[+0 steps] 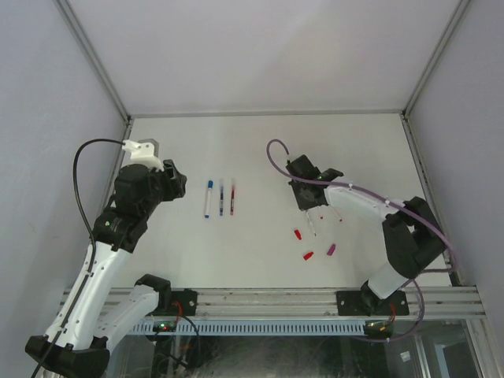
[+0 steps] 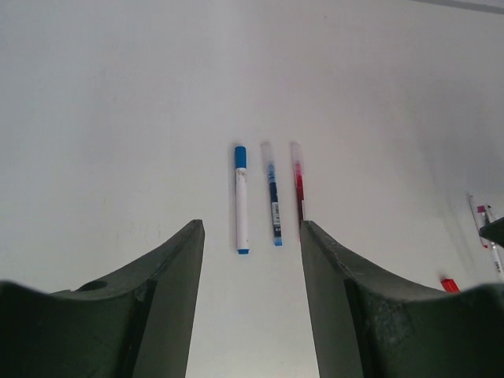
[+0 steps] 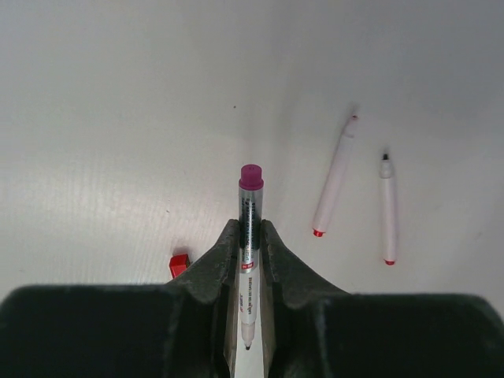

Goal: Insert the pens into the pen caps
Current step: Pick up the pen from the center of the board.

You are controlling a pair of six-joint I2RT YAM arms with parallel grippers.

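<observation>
Fingers (image 3: 276, 260) of the right gripper (image 3: 250, 230) are pinched tight on the magenta-ended pen (image 3: 250, 206); it runs straight along the gap between them, magenta end poking out past the tips, dark writing tip back toward the wrist. Just left of the fingers, on the white table (image 3: 94, 118), sits a red cap (image 3: 179, 264), close but not touching; off to the right lie a red-tipped pen (image 3: 335, 177) and a dark-tipped pen (image 3: 387, 213), near each other, apart, nobody on them. From above, a second red cap (image 1: 309, 255) and a magenta cap (image 1: 331, 250) lie nearer the arm bases. Over on the other side the left gripper (image 2: 252, 226) gapes wide, nothing in it; ahead of its tips, a neat parallel row: a blue-capped pen (image 2: 242, 201), a blue-inked pen (image 2: 273, 197), a red-inked pen (image 2: 298, 179).
</observation>
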